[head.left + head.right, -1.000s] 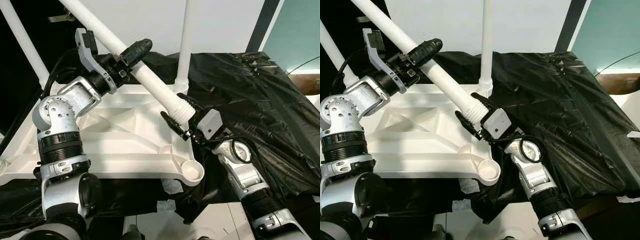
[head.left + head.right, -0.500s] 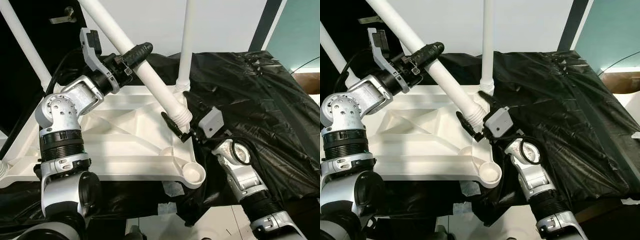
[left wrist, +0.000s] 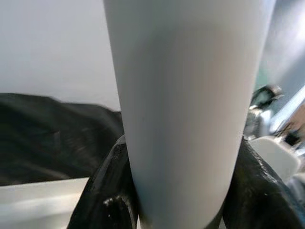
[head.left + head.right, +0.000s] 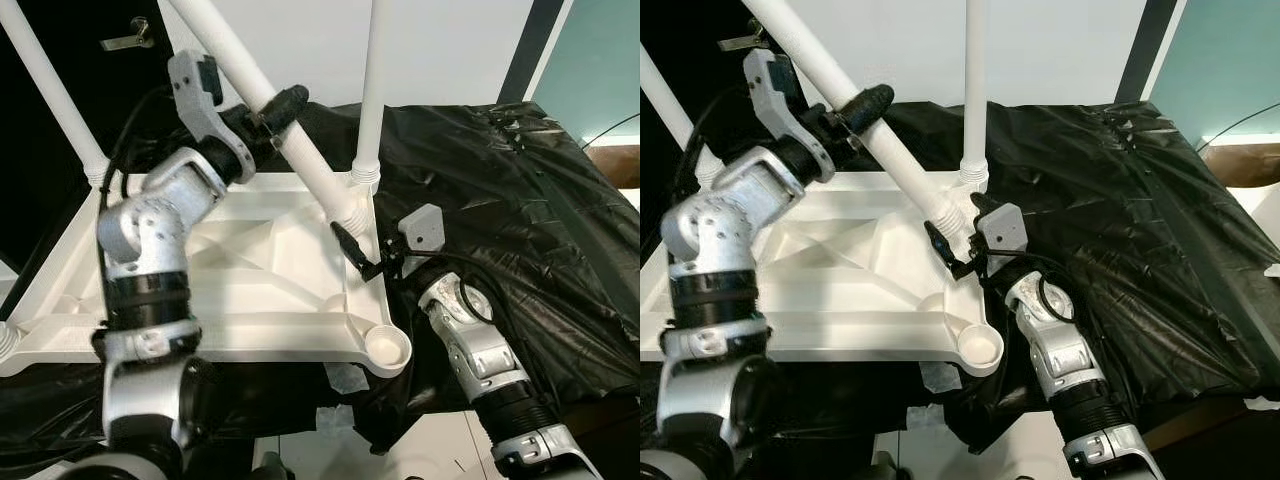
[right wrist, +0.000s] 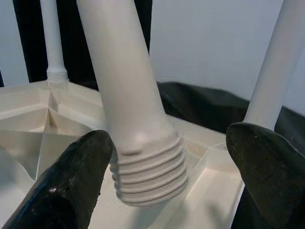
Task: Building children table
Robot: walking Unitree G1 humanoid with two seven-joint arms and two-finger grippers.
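Observation:
A white children's table top (image 4: 250, 330) lies upside down on black plastic sheeting (image 4: 520, 180). Two white legs stand upright in its far corners, one on the left (image 4: 55, 90) and one on the right (image 4: 372, 90). My left gripper (image 4: 270, 108) is shut on a loose white leg (image 4: 310, 170) that is tilted, with black fingers (image 3: 102, 200) pressed on both sides. The leg's threaded end (image 5: 150, 171) hovers just over the table's right rim. My right gripper (image 4: 365, 250) is open, its fingers (image 5: 71, 186) flanking the threads with gaps on both sides.
A round socket (image 4: 385, 347) sits in the near right corner of the table top. The sheeting covers a raised surface to the right. A white wall and a dark door with a handle (image 4: 125, 38) stand behind. Tape scraps (image 4: 335, 415) stick to the sheeting's near edge.
My left arm has swung the leg steeper. The threaded end has come down a little toward the table top, and my right gripper followed it.

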